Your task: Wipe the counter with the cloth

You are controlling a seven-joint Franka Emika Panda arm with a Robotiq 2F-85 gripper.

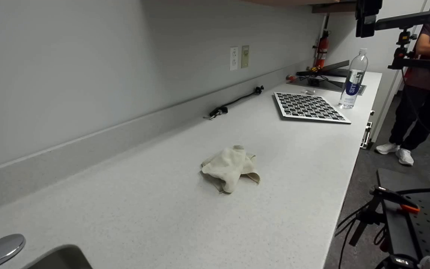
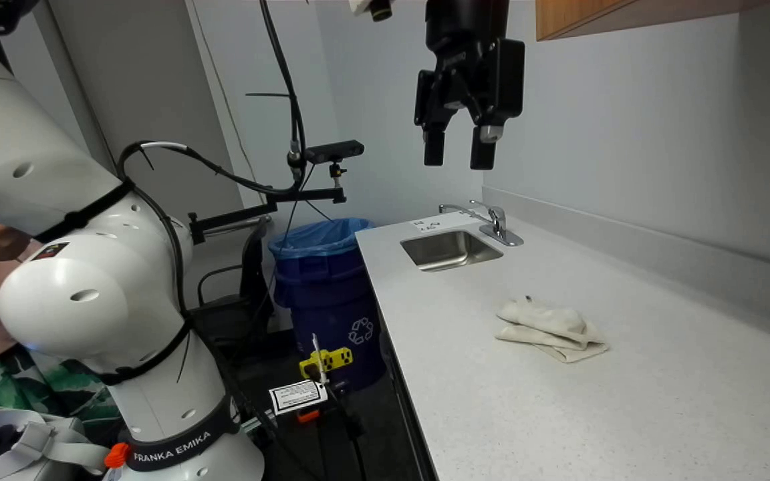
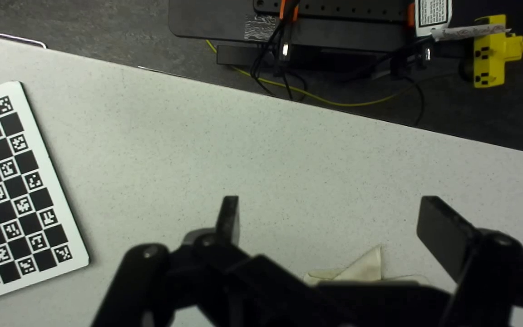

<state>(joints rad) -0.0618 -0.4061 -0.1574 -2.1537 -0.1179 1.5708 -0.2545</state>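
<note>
Here's the gripper [image 2: 458, 150], hanging high over the counter [image 2: 492, 414], spread wide, nothing in its grasp! Down on that surface lies the cloth [image 2: 552, 327], crumpled, folds raised. Picking it up looks like the step in hand: centre over the thickest bunch, drop straight, pinch several layers, ease off before striking the counter. Then light, even strokes, stopping short of the sink [image 2: 452, 250] at one end, the checkered board [image 1: 310, 107] at the other.

Speckled white countertop [image 2: 492, 407] under the jaws, rumpled cream cloth [image 1: 226, 166] well below them, checkered marker board [image 3: 14, 190] left of them in the wrist view, upright plastic water bottle [image 1: 353, 80] beside it.
</note>
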